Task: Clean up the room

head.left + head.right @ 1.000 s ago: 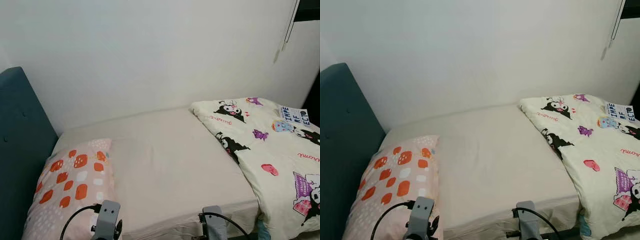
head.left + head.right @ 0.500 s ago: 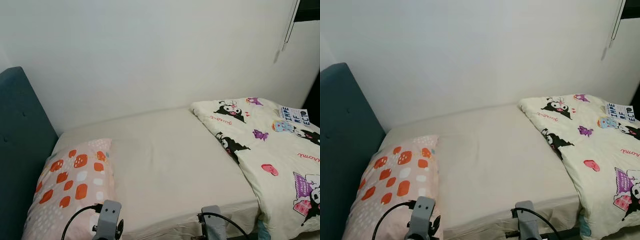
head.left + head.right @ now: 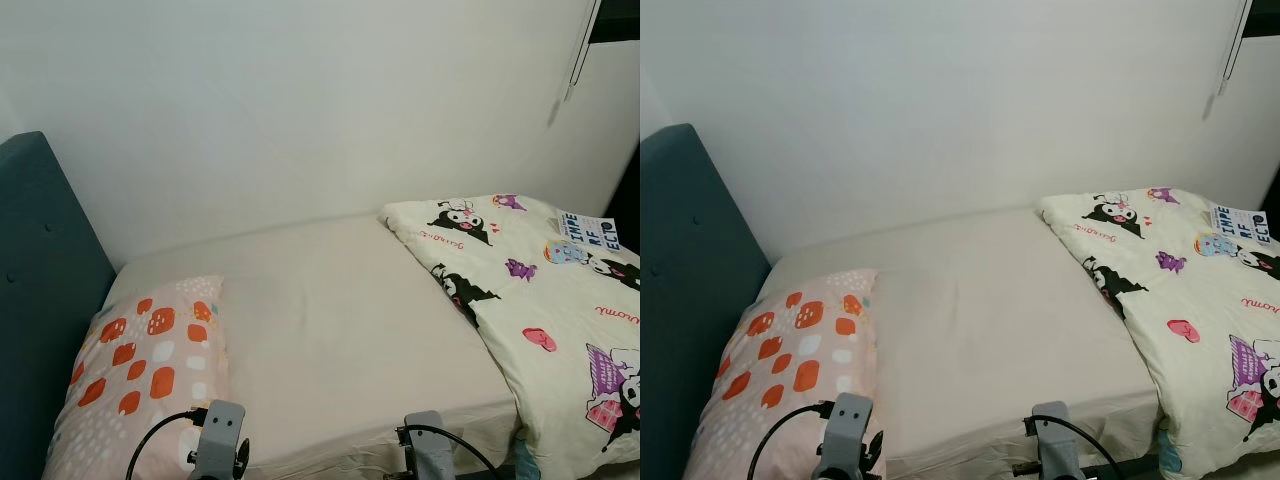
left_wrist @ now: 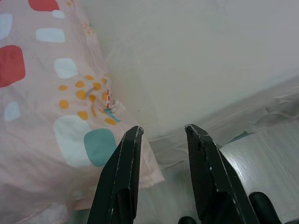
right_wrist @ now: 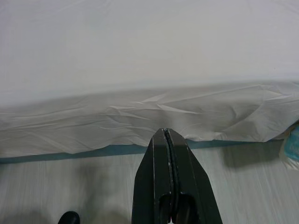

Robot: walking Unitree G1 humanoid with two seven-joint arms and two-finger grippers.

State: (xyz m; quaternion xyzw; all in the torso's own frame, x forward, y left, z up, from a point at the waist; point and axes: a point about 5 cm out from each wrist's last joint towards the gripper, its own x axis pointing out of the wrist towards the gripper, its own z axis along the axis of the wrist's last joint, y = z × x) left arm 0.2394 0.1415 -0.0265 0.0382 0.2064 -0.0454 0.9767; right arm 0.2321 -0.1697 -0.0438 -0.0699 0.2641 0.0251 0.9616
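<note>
**Bed, pillow and quilt before the robot, both hands held low**

Left eye view: the bed (image 3: pixel 340 330), covered by a cream sheet, runs along a white wall (image 3: pixel 300 110). A teal headboard (image 3: pixel 40 290) stands at the robot's left. The pink pillow (image 3: pixel 145 365) with orange and white patches lies just ahead of the left arm's wrist. The cartoon-print quilt (image 3: pixel 540 300) is bunched well off to the right of the right arm's wrist.

Left wrist view: the left hand (image 4: pixel 162 133) hangs with its fingers spread, holding nothing, above the pillow's corner (image 4: pixel 51 107) and the sheet's edge.

Right wrist view: the right hand (image 5: pixel 167 133) has its fingers pressed together, empty, over the wrinkled side of the bed (image 5: pixel 140 112) and the pale floor (image 5: pixel 60 186) beneath.
</note>
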